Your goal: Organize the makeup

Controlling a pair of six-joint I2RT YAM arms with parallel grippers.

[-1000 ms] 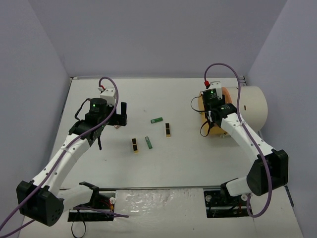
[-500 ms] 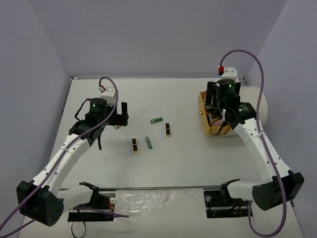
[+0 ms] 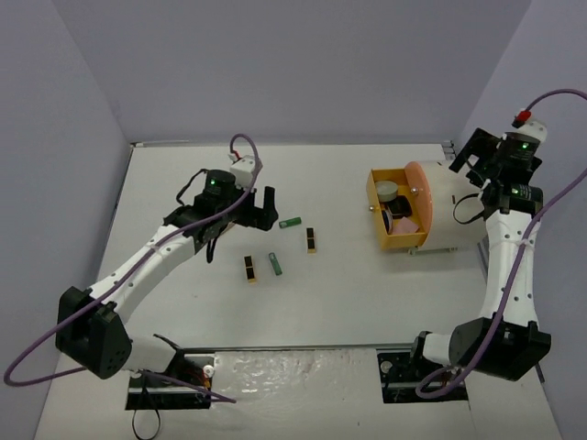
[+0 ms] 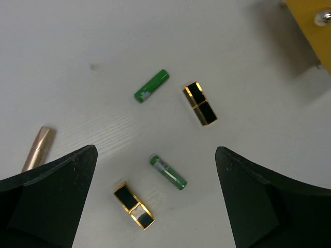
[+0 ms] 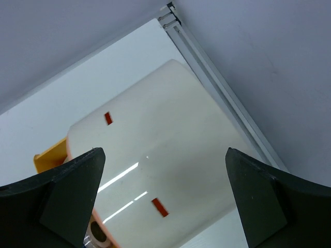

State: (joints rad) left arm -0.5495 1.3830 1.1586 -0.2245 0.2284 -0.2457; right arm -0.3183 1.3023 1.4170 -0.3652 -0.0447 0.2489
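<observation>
Right gripper (image 3: 470, 158) has swung clear of the orange drawer (image 3: 376, 197), jaws released and empty, which leaves the drawer open for loading. Left gripper (image 4: 155, 152) hovers spread over mid-table. Green tube (image 4: 151, 86) lies flat, its long axis roughly left-right. Both lipsticks (image 4: 200, 103) run near-far.

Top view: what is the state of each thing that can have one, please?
Orange drawer, pulled open, not empty.
Left gripper, open, empty.
Right gripper, open, empty.
Lipsticks, closed, lying flat.
Green tubes, lying flat.
</observation>
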